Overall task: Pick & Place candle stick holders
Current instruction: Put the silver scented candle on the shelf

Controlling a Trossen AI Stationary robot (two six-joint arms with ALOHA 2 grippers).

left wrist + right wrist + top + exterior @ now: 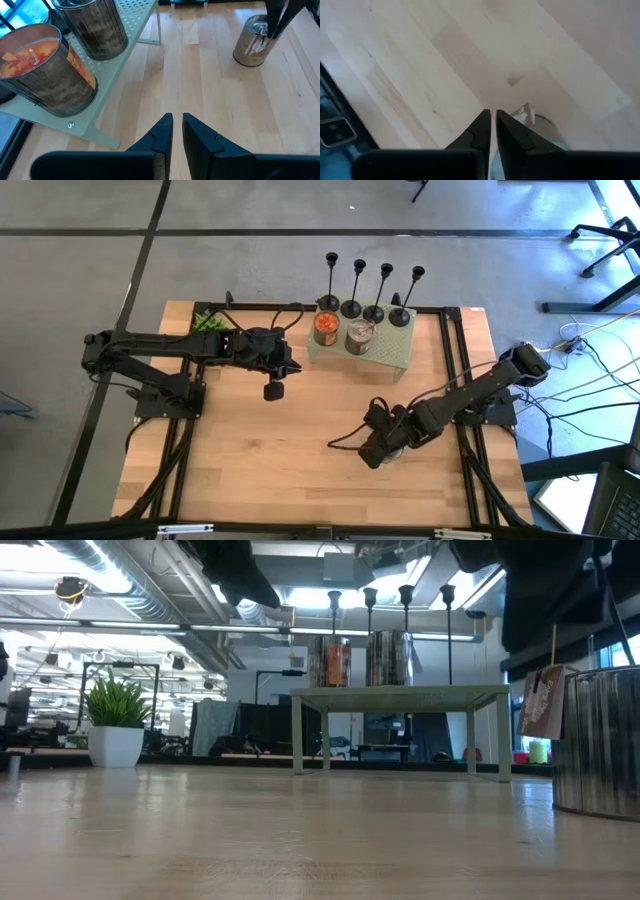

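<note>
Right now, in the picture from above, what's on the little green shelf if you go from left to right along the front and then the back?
Front: orange candle jar → silver tin candle. Back: four slim black candlestick holders in a row, first → second → third → fourth, all upright on the pale green metal shelf.

The wide front of the bench (260,480) lies bare, open to a gripper from either side; at the far edge a pale green rack (390,358) blocks the way, carrying an orange candle jar (326,328) and a silver tin (359,336), with four candle stick holders (372,292) standing in a close row just behind them; the right gripper (372,456) hangs directly over a second tin (254,41) on the right side; the left gripper (274,391) hovers near the rack's left end.
</note>
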